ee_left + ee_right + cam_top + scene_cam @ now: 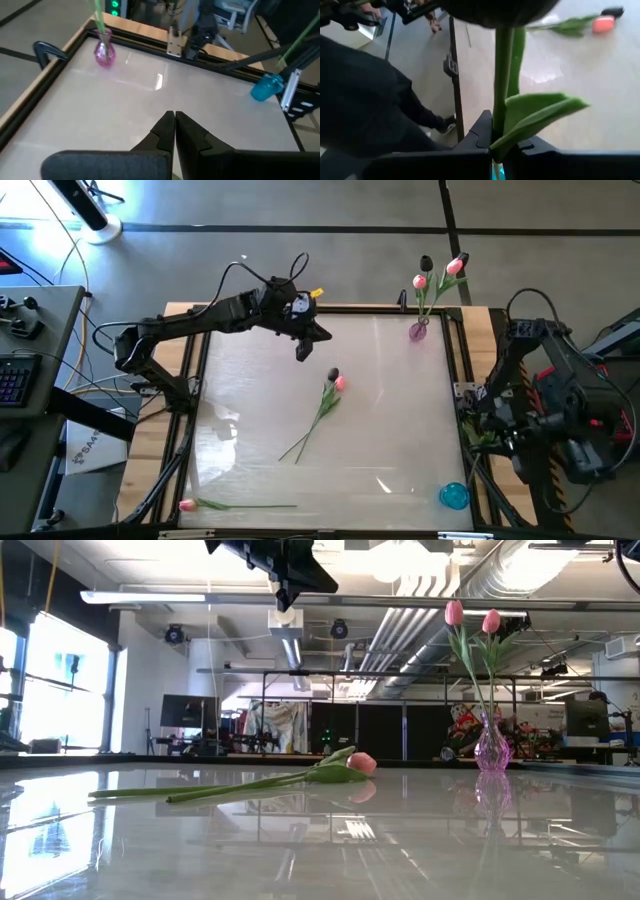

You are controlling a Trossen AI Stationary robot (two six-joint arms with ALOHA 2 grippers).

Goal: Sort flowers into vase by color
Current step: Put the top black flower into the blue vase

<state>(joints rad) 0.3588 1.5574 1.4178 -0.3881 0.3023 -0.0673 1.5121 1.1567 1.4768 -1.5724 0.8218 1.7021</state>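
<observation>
A pink glass vase (418,330) stands at the table's far right with several tulips in it, pink and dark heads. Two flowers (322,405) lie side by side mid-table, one pink and one dark head. Another pink tulip (240,504) lies along the near edge. My left gripper (305,345) hangs shut and bare above the far middle of the table. My right gripper (499,137), at the table's right edge, is shut on a dark-headed tulip (500,10). A blue vase (454,496) sits at the near right corner. My right gripper pinches the dark-headed tulip's green stem (498,117) between its two fingers, just below a broad leaf (535,112). The fingers lie across the stem. The flower is lifted clear of the table, its head away from the fingers.
Black clamps and a dark rail run along the table's wooden rim (470,315). The right arm's frame (540,420) crowds the right edge. A desk with a keyboard (15,380) stands to the left of the table.
</observation>
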